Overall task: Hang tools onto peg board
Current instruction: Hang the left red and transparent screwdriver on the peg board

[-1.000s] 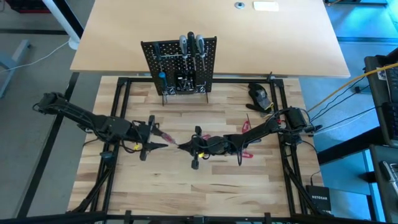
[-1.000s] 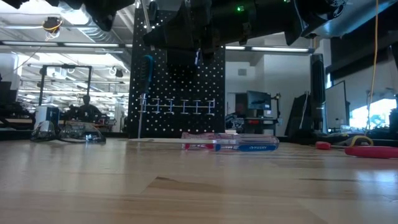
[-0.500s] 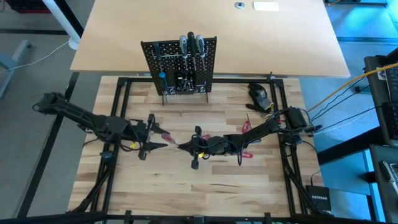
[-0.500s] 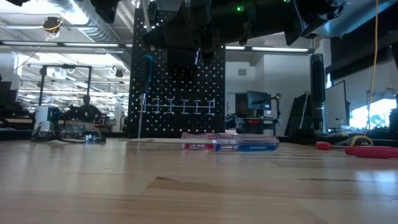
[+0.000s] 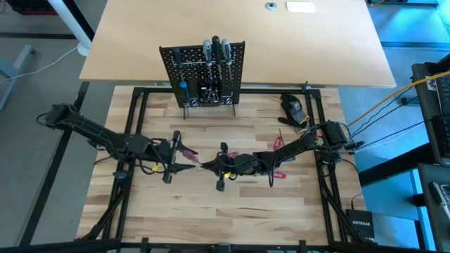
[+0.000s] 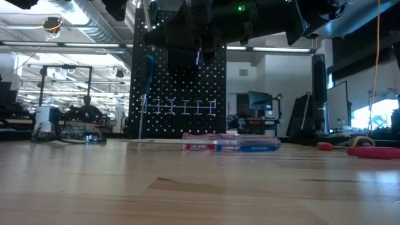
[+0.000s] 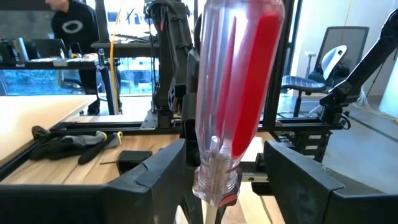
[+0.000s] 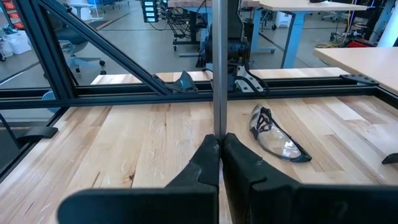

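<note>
Black peg board (image 5: 203,73) holds at least 4 screwdrivers (image 5: 216,50).

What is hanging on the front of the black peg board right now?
On the black perforated peg board, the high view shows a blue-handled screwdriver at its left side and two grey-handled tools and a dark-handled one at its top edge. Lower hooks hold small items too tiny to identify. Its back is hidden.

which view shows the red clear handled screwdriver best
The left wrist view: the screwdriver's clear handle with its red core fills the picture between the left gripper's open fingers. The high view shows only a pink sliver; the right wrist view shows just its shaft.
</note>
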Robot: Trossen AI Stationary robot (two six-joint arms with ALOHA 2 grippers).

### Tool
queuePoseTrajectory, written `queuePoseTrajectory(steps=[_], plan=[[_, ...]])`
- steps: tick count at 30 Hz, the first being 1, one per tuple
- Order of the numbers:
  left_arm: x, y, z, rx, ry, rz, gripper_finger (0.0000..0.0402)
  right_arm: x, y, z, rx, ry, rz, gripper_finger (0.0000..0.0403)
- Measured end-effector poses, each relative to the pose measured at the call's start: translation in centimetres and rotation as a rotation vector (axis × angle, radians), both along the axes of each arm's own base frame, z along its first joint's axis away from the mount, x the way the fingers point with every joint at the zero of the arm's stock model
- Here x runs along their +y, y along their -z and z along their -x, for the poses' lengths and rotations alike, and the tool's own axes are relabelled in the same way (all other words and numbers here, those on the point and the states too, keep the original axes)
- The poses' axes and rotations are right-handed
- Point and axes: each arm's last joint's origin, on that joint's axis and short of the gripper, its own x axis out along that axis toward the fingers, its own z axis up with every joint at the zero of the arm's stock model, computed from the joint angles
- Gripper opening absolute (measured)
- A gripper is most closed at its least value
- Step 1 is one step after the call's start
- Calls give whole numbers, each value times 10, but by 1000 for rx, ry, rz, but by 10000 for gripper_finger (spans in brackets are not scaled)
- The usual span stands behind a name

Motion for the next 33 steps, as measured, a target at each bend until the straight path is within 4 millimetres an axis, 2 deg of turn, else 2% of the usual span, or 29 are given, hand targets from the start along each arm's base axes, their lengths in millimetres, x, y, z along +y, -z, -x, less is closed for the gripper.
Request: queuePoseTrajectory(steps=[4,13,17,22,28,31,33], plan=[[0,0,0,-2,-1,-2,170,0,0,0,0,0,-2,10],[2,0,0,1,-51,-38,67,0,0,0,-3,13,-12,41],[2,0,0,0,-62,-41,67,-2,-3,1,-7,63,1,60],[6,-1,5,13,-161,-24,69,-5,-26,12,34,98,40,98],[15,-15,15,71,-356,-42,67,-7,-57,43,203,108,45,135],[19,-28,15,85,-487,-85,67,-4,-64,62,306,143,30,139],[22,-36,10,92,-569,-120,67,-1,-61,73,384,190,44,140]])
